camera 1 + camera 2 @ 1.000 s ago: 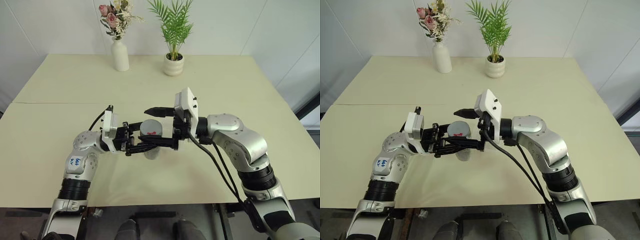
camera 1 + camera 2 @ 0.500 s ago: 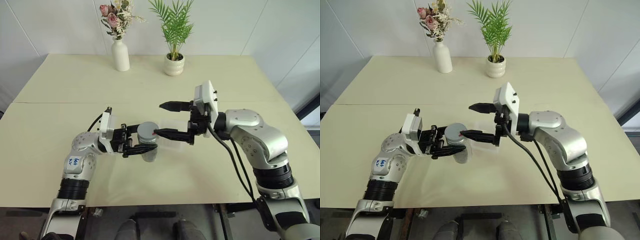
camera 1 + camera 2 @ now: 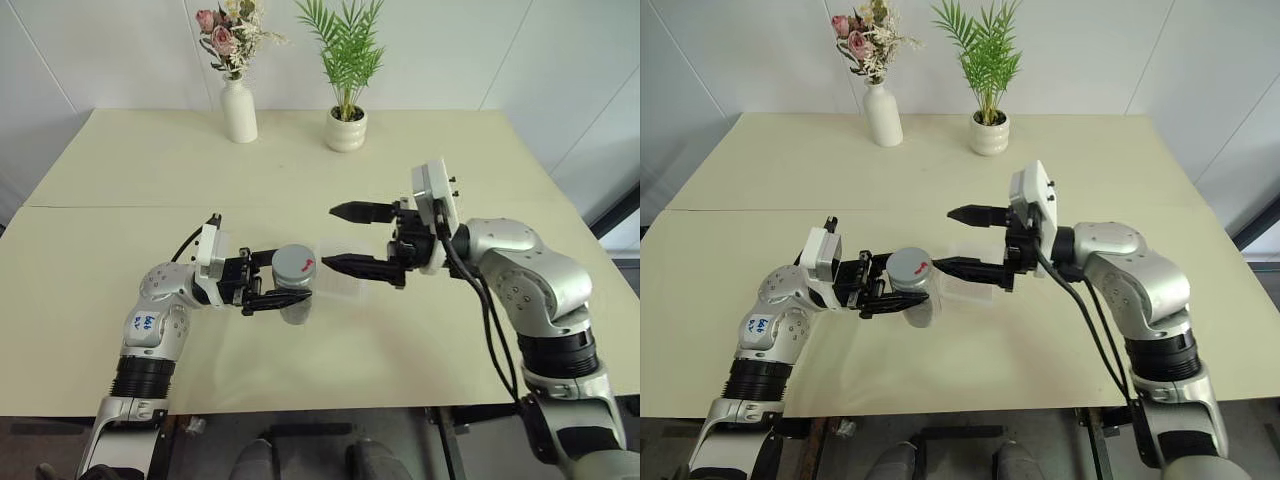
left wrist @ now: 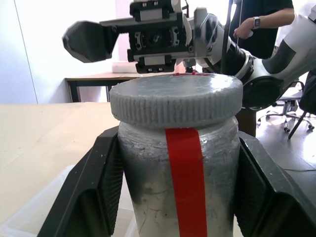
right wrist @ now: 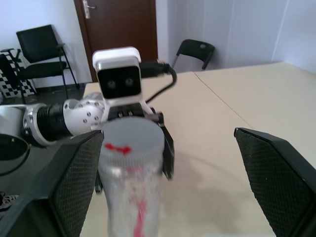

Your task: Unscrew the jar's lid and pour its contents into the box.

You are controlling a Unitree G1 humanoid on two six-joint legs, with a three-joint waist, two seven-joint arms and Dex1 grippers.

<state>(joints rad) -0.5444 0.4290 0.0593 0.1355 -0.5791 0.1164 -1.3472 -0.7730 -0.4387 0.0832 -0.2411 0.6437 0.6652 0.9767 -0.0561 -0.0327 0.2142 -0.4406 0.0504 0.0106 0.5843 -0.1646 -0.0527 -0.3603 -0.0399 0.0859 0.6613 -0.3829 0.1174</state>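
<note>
My left gripper (image 3: 284,277) is shut on the clear jar (image 3: 296,307) and holds it upright above the table. A red stripe runs down the side of the jar (image 4: 180,187). The grey lid (image 3: 293,263) with its red mark sits on top of the jar. To the right of the lid, apart from it, my right gripper (image 3: 330,237) stands open and level, pointing at the jar. Its pads (image 5: 74,187) are clear of the lid (image 5: 132,136). The clear box (image 3: 343,287) lies on the table just right of the jar, below the right fingers. I cannot make out the contents.
A white vase with flowers (image 3: 240,110) and a white potted plant (image 3: 346,128) stand at the table's far edge. A seam crosses the table (image 3: 100,206) on the left. A person (image 4: 261,19) stands in the background of the left wrist view.
My right gripper has drawn back to the right, from around the lid to clear of it, staying open. The left gripper and the jar have kept still.
</note>
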